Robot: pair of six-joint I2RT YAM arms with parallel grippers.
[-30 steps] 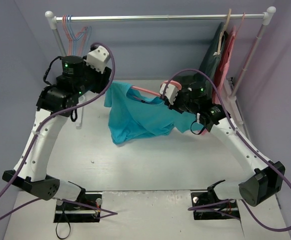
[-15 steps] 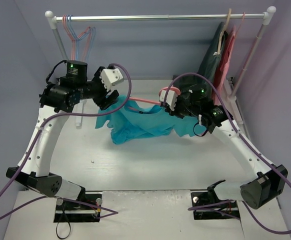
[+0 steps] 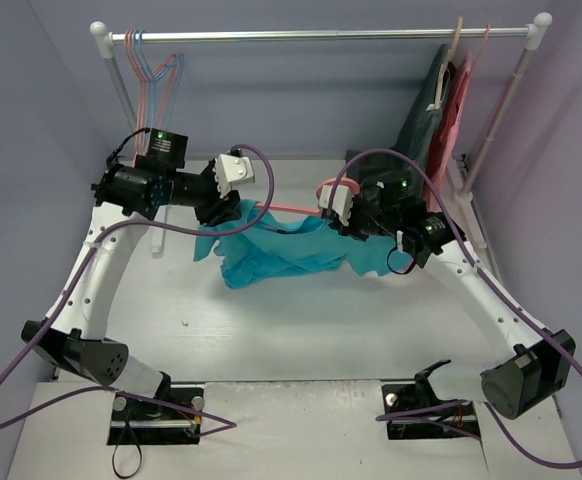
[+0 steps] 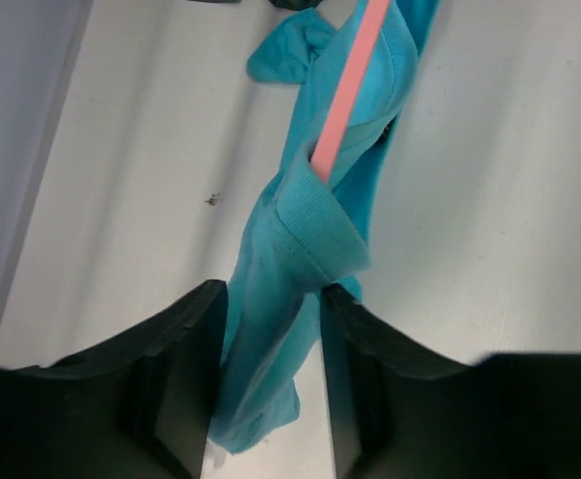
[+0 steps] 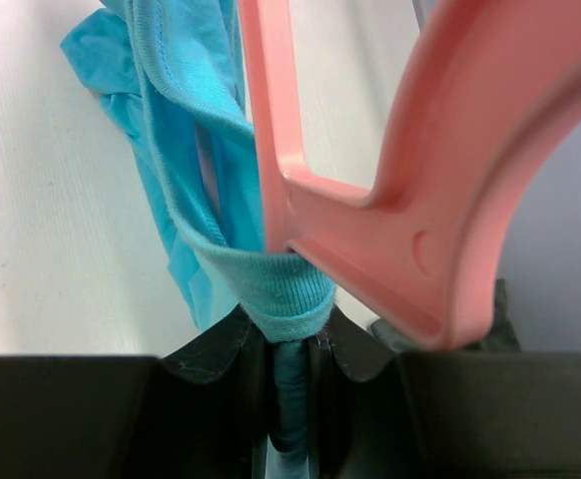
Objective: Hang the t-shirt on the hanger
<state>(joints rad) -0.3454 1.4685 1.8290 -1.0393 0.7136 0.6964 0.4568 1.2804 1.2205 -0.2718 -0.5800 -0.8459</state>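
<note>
T-shirt [image 3: 281, 250] held above the table [image 3: 301, 330], strung between both grippers, with one arm of the hanger [image 3: 291, 208] threaded through its neck opening. Within the last second the left gripper [image 3: 216, 205] — closing on a bunched fold — is lowered and swung inward, so the cloth is drawn along the hanger. The shoulders are judged not yet seated. The right gripper [image 3: 343, 218] is clamped on the collar edge. No container is seen — only a rail [image 3: 321, 35] hung with garments [image 3: 436, 100].
</note>
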